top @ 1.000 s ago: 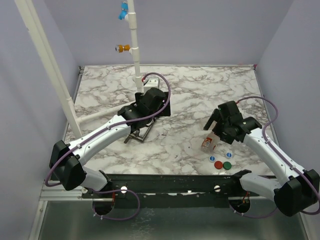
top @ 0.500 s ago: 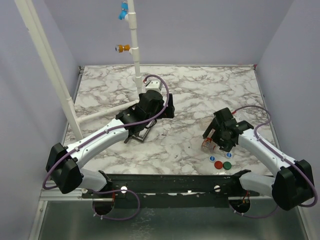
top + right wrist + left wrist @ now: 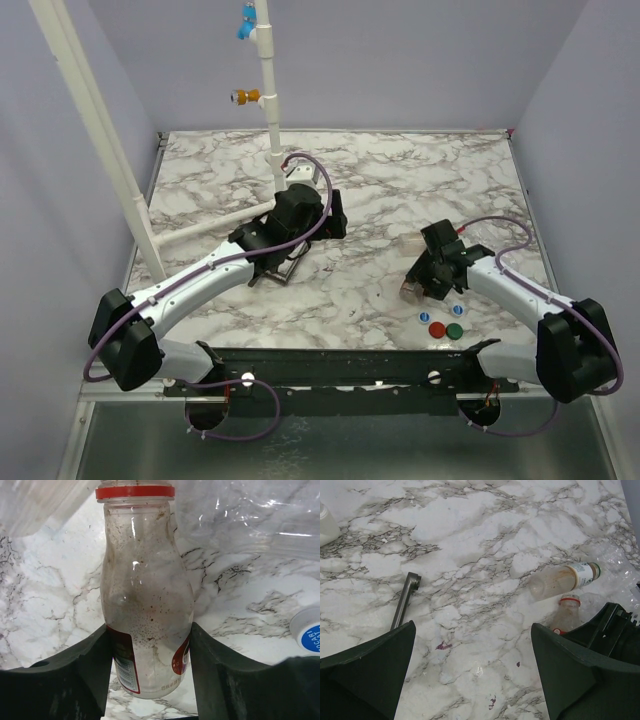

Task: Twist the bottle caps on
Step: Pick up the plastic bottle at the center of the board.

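Note:
A small clear bottle with a reddish label (image 3: 145, 595) and a red neck ring lies on the marble. My right gripper (image 3: 148, 626) is shut on its body, a finger pressed to each side. From above, the right gripper (image 3: 422, 282) sits over that bottle (image 3: 410, 291). A second clear bottle (image 3: 562, 578) lies just beyond it. A red cap (image 3: 437, 329), a green cap (image 3: 455, 329) and two white-and-blue caps (image 3: 424, 317) (image 3: 457, 311) rest near the front edge. My left gripper (image 3: 472, 625) hangs open above bare marble, holding nothing.
A white pipe (image 3: 268, 90) with orange and blue fittings stands at the back. A metal bracket (image 3: 278, 270) lies under the left arm. Crumpled clear plastic (image 3: 250, 515) lies behind the held bottle. A slanted white post (image 3: 95, 130) runs along the left side.
My right gripper came down toward the near edge over the reddish-label bottle and its jaws closed onto it. The left arm shifted only slightly.

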You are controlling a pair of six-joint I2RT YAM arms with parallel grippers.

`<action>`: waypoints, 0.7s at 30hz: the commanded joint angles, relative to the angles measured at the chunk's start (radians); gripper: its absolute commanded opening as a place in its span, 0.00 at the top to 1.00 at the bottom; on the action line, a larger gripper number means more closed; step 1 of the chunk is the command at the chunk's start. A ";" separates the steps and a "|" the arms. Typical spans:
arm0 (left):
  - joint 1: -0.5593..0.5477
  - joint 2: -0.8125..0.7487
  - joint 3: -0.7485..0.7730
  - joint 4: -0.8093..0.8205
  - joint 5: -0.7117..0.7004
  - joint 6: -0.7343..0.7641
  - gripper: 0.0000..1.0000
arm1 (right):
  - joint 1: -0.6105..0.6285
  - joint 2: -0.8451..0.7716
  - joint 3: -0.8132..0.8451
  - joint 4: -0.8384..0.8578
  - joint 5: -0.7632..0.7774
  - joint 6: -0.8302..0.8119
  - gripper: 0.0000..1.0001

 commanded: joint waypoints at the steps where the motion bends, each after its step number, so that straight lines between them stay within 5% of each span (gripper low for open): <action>1: 0.021 -0.034 -0.031 0.028 0.047 -0.058 0.01 | 0.004 -0.019 0.010 0.023 -0.032 -0.032 0.55; 11: 0.059 -0.037 -0.051 0.111 0.273 -0.171 0.01 | 0.019 -0.230 0.104 0.122 -0.311 -0.183 0.58; 21: 0.124 -0.049 -0.133 0.410 0.541 -0.327 0.01 | 0.024 -0.280 0.046 0.565 -0.660 -0.229 0.58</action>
